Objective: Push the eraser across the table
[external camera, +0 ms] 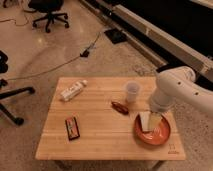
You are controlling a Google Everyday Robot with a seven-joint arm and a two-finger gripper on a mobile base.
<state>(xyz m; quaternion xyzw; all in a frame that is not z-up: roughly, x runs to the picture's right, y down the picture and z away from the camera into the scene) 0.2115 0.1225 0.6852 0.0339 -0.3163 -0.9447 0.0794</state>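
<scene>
The eraser (73,127), a small flat block with black edges and a reddish-orange face, lies on the front left part of the pale wooden table (105,142). My gripper (150,121) hangs from the white arm (172,90) at the table's right side, well above an orange plate (159,136). It is well to the right of the eraser and apart from it.
A white bottle (73,90) lies on its side at the back left. A clear cup (131,92) stands at the back middle, with a glossy dark-red oblong item (119,107) in front of it. Office chairs (49,14) and a floor cable (60,64) are beyond the table.
</scene>
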